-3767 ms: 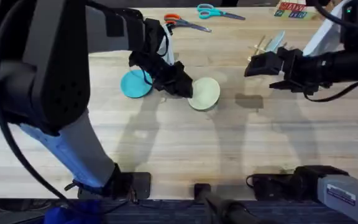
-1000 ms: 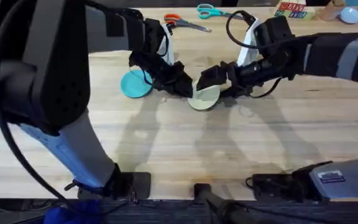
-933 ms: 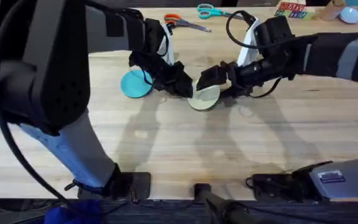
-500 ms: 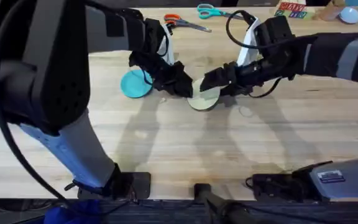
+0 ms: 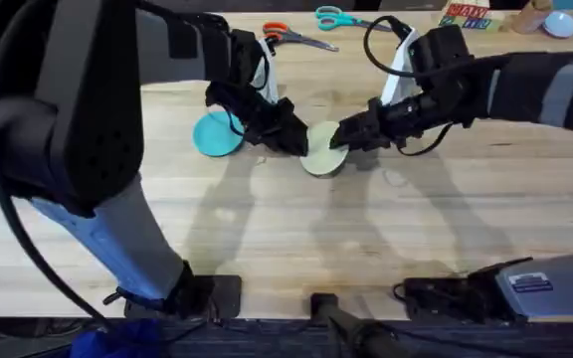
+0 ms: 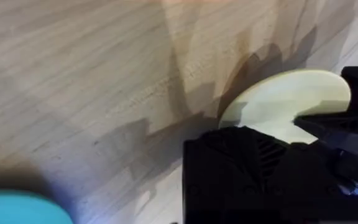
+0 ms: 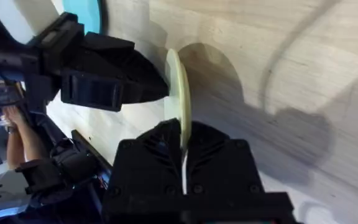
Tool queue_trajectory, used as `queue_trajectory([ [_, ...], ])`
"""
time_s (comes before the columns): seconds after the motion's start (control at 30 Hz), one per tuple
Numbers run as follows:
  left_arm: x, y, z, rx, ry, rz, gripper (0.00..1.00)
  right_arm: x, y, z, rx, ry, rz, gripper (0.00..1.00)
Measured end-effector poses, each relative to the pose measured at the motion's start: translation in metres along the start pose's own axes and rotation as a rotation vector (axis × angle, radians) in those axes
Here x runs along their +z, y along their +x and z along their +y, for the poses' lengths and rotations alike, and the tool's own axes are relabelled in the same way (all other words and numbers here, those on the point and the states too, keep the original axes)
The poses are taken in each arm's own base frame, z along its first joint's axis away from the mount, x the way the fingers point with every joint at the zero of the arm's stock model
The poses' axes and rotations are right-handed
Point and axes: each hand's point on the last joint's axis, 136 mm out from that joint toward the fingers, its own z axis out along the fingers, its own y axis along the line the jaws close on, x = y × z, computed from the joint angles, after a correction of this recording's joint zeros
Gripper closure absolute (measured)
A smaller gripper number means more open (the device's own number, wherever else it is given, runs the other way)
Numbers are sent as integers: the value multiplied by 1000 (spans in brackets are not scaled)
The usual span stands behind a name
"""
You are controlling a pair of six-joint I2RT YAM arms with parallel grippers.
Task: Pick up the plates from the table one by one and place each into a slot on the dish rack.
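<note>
While the teal plate (image 5: 216, 134) lies flat on the table (image 5: 366, 229) beside the left arm, we see the cream plate (image 5: 323, 149) tilted up near the table's middle, its rim pinched edge-on between the fingers of the right gripper (image 7: 183, 144). The left gripper (image 5: 294, 141) presses against the plate's opposite edge, its fingers shut.

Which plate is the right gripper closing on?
The cream-yellow plate, pinched at its rim by the right gripper; the teal plate lies apart on the table.
</note>
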Motion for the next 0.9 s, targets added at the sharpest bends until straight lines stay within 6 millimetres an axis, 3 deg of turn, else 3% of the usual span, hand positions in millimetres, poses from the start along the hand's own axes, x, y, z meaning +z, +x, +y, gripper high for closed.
queue_trajectory([
  [0.4,-1,0,-1,1,-1,-1,960,0,2,0,6,-1,7,972],
  [0.53,-8,0,1,27,-72,-23,960,-2,2,3,-4,-2,1,972],
  [0.7,-34,-5,-14,92,-115,-109,960,-18,-3,16,-55,-1,-52,972],
  [0.9,-79,-4,-50,194,-127,-244,960,-42,-8,32,-114,12,-134,972],
])
